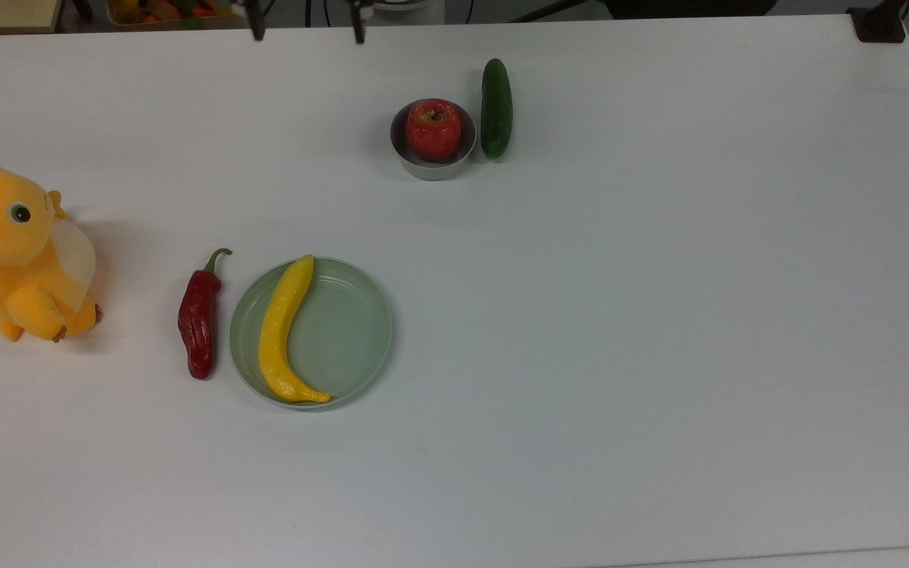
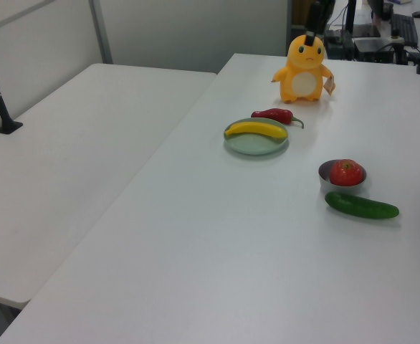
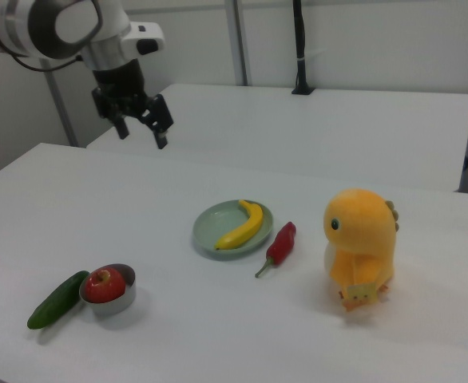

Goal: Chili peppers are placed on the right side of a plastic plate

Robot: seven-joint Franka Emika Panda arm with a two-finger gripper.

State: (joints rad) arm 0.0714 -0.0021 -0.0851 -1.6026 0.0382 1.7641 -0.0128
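The dark-red chili pepper lies on the white table with its green stem toward the top view's top. It rests just off the rim of the pale green plastic plate, on the top view's left and the right view's right. A yellow banana lies in the plate. My gripper hangs open and empty high above the table, far from the chili. Its two fingertips reach in at the top view's upper edge.
An orange plush toy stands at the top view's left edge. A small metal bowl holding a red apple sits near the far edge, with a green cucumber beside it.
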